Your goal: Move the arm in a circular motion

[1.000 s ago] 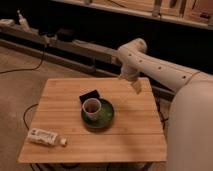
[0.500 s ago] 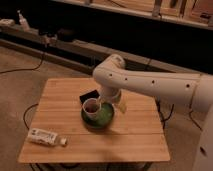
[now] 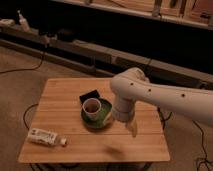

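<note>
The arm (image 3: pixel 160 97) reached in from the right edge of the table (image 3: pixel 60 107), its elbow joint raised above the middle and its last segment dropping down toward the near right part of the top. The end effector (image 3: pixel 131 129), a small tan tip, hung just right of the green bowl (image 3: pixel 97 119) and apart from it; I cannot tell how its fingers stood, and nothing appeared to be held in it. A cup (image 3: pixel 92 106) sat in the bowl, a dark flat object (image 3: pixel 89 95) lay just behind it, and a white bottle (image 3: pixel 46 137) lay near the front left corner. By my judgement the sweep was mid-circle, on its near-side arc. The next move called for carrying the tip round without dipping, since the bowl and cup stood close beside its path.
</note>
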Motion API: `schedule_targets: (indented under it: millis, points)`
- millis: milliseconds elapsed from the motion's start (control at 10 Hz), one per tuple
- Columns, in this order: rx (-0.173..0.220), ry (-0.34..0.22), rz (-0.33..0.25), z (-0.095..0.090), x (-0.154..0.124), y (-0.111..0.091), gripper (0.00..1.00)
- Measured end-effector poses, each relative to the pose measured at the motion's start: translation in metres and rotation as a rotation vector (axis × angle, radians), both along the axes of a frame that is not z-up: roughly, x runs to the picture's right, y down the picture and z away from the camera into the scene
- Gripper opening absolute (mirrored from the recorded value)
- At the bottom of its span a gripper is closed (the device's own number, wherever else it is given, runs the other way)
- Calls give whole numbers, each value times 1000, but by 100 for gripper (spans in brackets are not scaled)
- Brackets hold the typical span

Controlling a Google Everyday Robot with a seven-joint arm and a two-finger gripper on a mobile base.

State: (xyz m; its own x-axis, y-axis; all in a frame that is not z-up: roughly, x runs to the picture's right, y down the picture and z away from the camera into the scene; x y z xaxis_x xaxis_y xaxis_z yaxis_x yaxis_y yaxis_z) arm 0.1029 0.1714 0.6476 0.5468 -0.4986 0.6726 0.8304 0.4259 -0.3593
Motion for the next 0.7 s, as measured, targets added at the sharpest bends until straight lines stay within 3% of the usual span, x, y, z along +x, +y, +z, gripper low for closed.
schedule_targets:
  millis: [400, 500, 700]
  points:
    - [130, 310, 241, 30, 158, -70, 80]
    - [157, 370, 288, 43, 185, -88, 80]
    - [190, 429, 345, 74, 198, -120, 80]
